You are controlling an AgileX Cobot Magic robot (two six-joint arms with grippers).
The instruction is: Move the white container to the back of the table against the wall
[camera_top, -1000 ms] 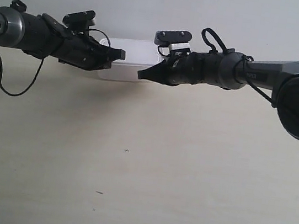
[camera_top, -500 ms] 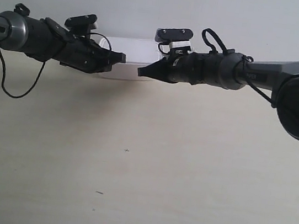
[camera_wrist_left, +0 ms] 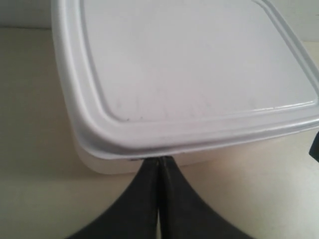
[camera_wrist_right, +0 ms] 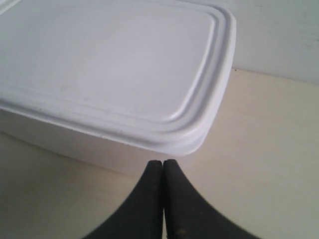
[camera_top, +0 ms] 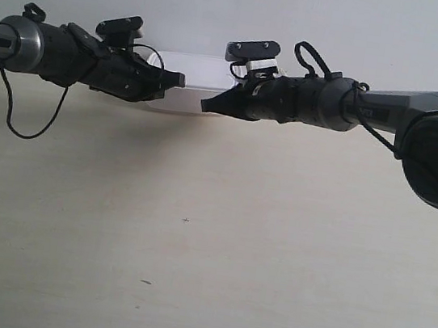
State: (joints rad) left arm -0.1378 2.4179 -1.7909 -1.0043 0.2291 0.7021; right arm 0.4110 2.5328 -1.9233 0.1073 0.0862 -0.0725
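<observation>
While both pairs of black jaws are clenched shut at its near side, the shallow white lidded plastic container (camera_top: 195, 69) sits far back on the cream matte surface (camera_top: 190, 250), by the pale grey-blue wall (camera_top: 224, 10) (contact unclear). The closing push likely needs one short, even shove.

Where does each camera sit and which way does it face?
Exterior view: low above the table, facing the wall; the arm at the exterior view's left and the arm at the exterior view's right meet at the white container.
Left wrist view: behind the shut left claw, looking at one end of the container.
Right wrist view: behind the shut right claw, at its other end.
Shared: all show container, table, wall.
</observation>
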